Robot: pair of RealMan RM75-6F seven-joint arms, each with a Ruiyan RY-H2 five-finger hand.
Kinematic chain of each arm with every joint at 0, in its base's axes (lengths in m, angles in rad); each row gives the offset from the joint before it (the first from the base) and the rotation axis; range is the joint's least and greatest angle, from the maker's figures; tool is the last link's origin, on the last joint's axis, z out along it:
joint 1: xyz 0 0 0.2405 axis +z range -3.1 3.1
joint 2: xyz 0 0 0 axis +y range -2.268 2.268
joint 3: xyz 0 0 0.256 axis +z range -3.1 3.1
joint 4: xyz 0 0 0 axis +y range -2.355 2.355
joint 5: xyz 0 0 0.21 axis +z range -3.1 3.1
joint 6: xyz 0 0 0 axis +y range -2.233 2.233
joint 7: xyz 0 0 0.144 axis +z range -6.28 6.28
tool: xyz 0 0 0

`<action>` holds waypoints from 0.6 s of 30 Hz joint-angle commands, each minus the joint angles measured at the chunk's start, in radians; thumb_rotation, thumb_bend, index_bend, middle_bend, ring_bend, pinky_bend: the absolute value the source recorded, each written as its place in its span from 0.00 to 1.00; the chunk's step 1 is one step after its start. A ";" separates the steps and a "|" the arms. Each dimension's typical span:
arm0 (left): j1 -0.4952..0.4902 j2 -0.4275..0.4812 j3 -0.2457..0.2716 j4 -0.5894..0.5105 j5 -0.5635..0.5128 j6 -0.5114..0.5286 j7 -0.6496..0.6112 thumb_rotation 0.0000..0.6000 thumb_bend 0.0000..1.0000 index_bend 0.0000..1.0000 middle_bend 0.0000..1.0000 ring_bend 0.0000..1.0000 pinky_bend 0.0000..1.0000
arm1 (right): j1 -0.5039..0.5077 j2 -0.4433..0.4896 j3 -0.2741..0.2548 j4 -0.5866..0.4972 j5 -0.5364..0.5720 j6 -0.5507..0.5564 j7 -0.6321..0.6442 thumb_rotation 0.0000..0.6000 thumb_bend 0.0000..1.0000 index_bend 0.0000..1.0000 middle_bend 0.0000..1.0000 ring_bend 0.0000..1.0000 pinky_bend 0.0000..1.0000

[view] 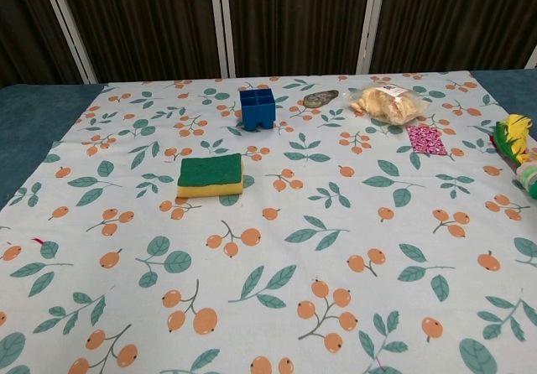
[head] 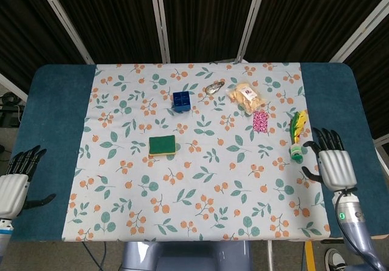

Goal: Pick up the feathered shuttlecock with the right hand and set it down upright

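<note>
Feathered shuttlecock lying flat at the cloth's right edge, right hand just beside it.

The yellow-and-green feathered shuttlecock point(head: 296, 135) with its green-and-white base is seen on its side on the floral tablecloth point(head: 200, 180), at 3 o'clock. The right hand point(head: 328, 160) is held empty with fingers spread, near its base. The left hand point(head: 15, 183) is kept spread and empty at 8 o'clock.

We count one feathered shuttlecock point(head: 296, 135), one green sponge point(head: 162, 144), one blue compartmented box point(head: 180, 101), one clear bag of snacks point(head: 245, 96), one small pink packet point(head: 261, 121) and one small silvery object point(head: 213, 89) we cannot identify. One floral cloth point(head: 200, 180) covers the one tabletop point(head: 55, 119). Two robot hands show: the left robot hand point(head: 15, 183) and the right robot hand point(head: 332, 161).
</note>
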 commanded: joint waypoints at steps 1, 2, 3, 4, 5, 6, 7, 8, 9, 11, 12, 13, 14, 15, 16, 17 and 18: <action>-0.001 0.000 -0.001 -0.002 -0.003 -0.002 -0.003 1.00 0.08 0.00 0.00 0.00 0.00 | 0.092 -0.054 0.076 0.057 0.143 -0.115 -0.061 1.00 0.14 0.36 0.08 0.00 0.00; -0.001 0.001 -0.001 -0.004 -0.004 -0.004 -0.004 1.00 0.08 0.00 0.00 0.00 0.00 | 0.109 -0.064 0.087 0.073 0.171 -0.137 -0.078 1.00 0.14 0.35 0.08 0.00 0.00; -0.001 0.002 -0.001 -0.005 -0.006 -0.006 -0.005 1.00 0.08 0.00 0.00 0.00 0.00 | 0.136 -0.081 0.101 0.100 0.214 -0.170 -0.105 1.00 0.14 0.35 0.08 0.00 0.00; -0.001 0.003 0.000 -0.005 -0.007 -0.007 -0.004 1.00 0.08 0.00 0.00 0.00 0.00 | 0.160 -0.097 0.114 0.126 0.252 -0.196 -0.129 1.00 0.15 0.35 0.08 0.00 0.00; -0.001 0.003 0.000 -0.006 -0.007 -0.008 -0.005 1.00 0.08 0.00 0.00 0.00 0.00 | 0.186 -0.115 0.125 0.160 0.291 -0.222 -0.157 1.00 0.15 0.35 0.08 0.00 0.00; -0.001 0.004 0.001 -0.006 -0.009 -0.010 -0.006 1.00 0.08 0.00 0.00 0.00 0.00 | 0.216 -0.137 0.137 0.200 0.340 -0.250 -0.194 1.00 0.15 0.35 0.08 0.00 0.00; -0.002 0.005 0.001 -0.007 -0.010 -0.011 -0.008 1.00 0.08 0.00 0.00 0.00 0.00 | 0.237 -0.153 0.145 0.229 0.376 -0.269 -0.220 1.00 0.15 0.35 0.08 0.00 0.00; -0.002 0.006 0.001 -0.008 -0.011 -0.013 -0.009 1.00 0.08 0.00 0.00 0.00 0.00 | 0.257 -0.168 0.152 0.256 0.411 -0.285 -0.245 1.00 0.16 0.35 0.08 0.00 0.00; -0.002 0.007 0.001 -0.008 -0.013 -0.014 -0.011 1.00 0.08 0.00 0.00 0.00 0.00 | 0.283 -0.187 0.162 0.292 0.457 -0.305 -0.275 1.00 0.16 0.35 0.08 0.00 0.00; -0.003 0.007 0.000 -0.007 -0.012 -0.014 -0.015 1.00 0.08 0.00 0.00 0.00 0.00 | 0.320 -0.215 0.176 0.344 0.522 -0.329 -0.313 1.00 0.16 0.35 0.08 0.00 0.00; -0.003 0.007 0.000 -0.006 -0.012 -0.015 -0.018 1.00 0.08 0.00 0.00 0.00 0.00 | 0.339 -0.232 0.186 0.377 0.558 -0.342 -0.330 1.00 0.16 0.34 0.07 0.00 0.00; -0.004 0.007 0.000 -0.006 -0.013 -0.017 -0.020 1.00 0.08 0.00 0.00 0.00 0.00 | 0.359 -0.248 0.193 0.409 0.592 -0.355 -0.347 1.00 0.16 0.34 0.07 0.00 0.00; -0.004 0.008 0.001 -0.006 -0.015 -0.020 -0.022 1.00 0.08 0.00 0.00 0.00 0.00 | 0.375 -0.262 0.198 0.438 0.623 -0.367 -0.362 1.00 0.16 0.32 0.06 0.00 0.00; -0.005 0.009 0.001 -0.007 -0.015 -0.023 -0.023 1.00 0.08 0.00 0.00 0.00 0.00 | 0.385 -0.270 0.201 0.456 0.642 -0.375 -0.372 1.00 0.16 0.30 0.05 0.00 0.00; -0.006 0.010 0.001 -0.007 -0.016 -0.025 -0.025 1.00 0.08 0.00 0.00 0.00 0.00 | 0.400 -0.281 0.205 0.482 0.669 -0.386 -0.388 1.00 0.17 0.29 0.05 0.00 0.00; -0.007 0.010 0.001 -0.008 -0.016 -0.027 -0.027 1.00 0.08 0.00 0.00 0.00 0.00 | 0.414 -0.291 0.206 0.509 0.694 -0.397 -0.405 1.00 0.17 0.28 0.04 0.00 0.00; -0.008 0.011 0.000 -0.008 -0.015 -0.027 -0.030 1.00 0.08 0.00 0.00 0.00 0.00 | 0.431 -0.304 0.205 0.546 0.724 -0.411 -0.426 1.00 0.17 0.28 0.04 0.00 0.00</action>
